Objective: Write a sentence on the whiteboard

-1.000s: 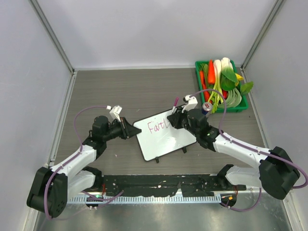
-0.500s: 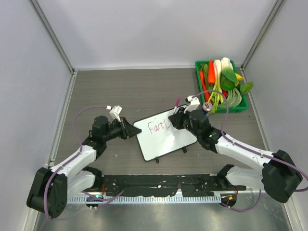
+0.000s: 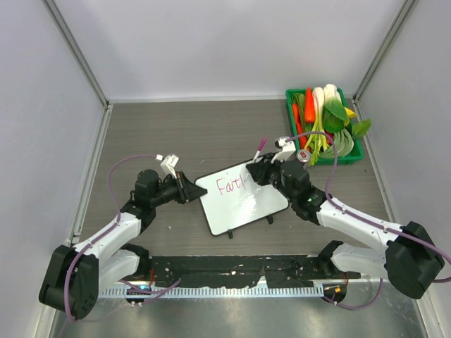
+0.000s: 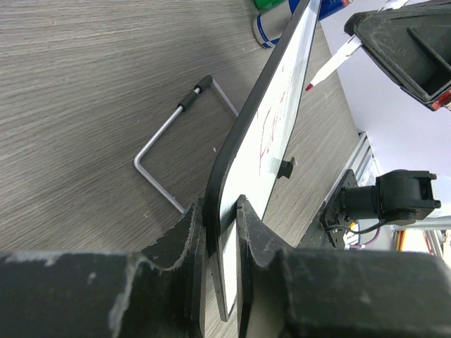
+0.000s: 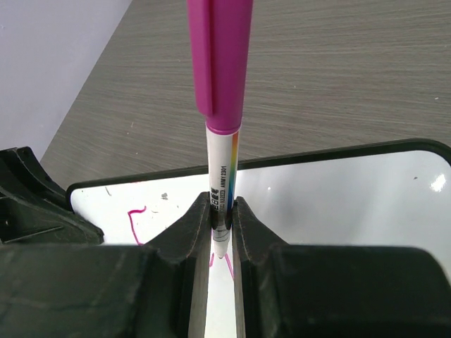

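The whiteboard (image 3: 239,204) lies tilted at the table's middle; it also shows in the left wrist view (image 4: 271,120) and the right wrist view (image 5: 338,204). Pink writing (image 3: 231,186) reading about "Fait" runs along its upper part; the rest of the sentence does not show. My left gripper (image 3: 195,191) is shut on the board's left edge (image 4: 220,211). My right gripper (image 3: 258,171) is shut on a marker (image 5: 220,127) with a magenta cap, its tip at the board by the last pink strokes (image 5: 227,264). The marker also shows in the top view (image 3: 258,149).
A green tray (image 3: 291,127) of toy vegetables stands at the back right. A small round can (image 3: 303,156) stands beside the right arm. A wire stand (image 4: 173,141) lies on the table behind the board. Walls close the left, back and right sides.
My right gripper and marker have shifted slightly up. The left arm and the board have not moved.
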Controlling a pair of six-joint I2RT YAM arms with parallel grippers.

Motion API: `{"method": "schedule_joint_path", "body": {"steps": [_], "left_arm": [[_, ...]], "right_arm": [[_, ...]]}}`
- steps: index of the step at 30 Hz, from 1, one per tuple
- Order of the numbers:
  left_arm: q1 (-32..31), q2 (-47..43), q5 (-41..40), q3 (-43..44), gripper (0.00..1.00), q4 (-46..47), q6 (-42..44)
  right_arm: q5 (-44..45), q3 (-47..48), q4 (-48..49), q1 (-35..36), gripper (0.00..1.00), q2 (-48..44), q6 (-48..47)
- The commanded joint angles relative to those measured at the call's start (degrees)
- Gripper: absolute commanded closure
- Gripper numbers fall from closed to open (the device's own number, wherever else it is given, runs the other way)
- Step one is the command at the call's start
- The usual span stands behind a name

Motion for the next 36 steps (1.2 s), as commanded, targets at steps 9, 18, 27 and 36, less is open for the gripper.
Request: {"method": "schedule_joint_path", "body": {"steps": [9, 18, 27, 36], "left_arm": [[0.29, -0.01, -5.55, -1.47, 1.00, -2.77, 6.49], [0.29, -0.10, -5.63, -1.47, 1.00, -2.86, 6.49], [0.29, -0.19, -5.63, -1.47, 1.00, -2.86, 6.49], [0.20, -0.10, -5.81, -1.47, 1.00, -2.86, 6.49]], "right_arm": [[1.35, 1.26, 6.35, -0.04, 0.98, 2.92, -1.22], [2.13, 0.73, 7.58, 0.14, 0.98, 4.06, -1.49], [4.69, 1.00, 6.97, 0.84, 0.99, 4.76, -2.28], [8.55, 1.35, 5.74, 0.75, 0.99, 3.97, -2.54]]}}
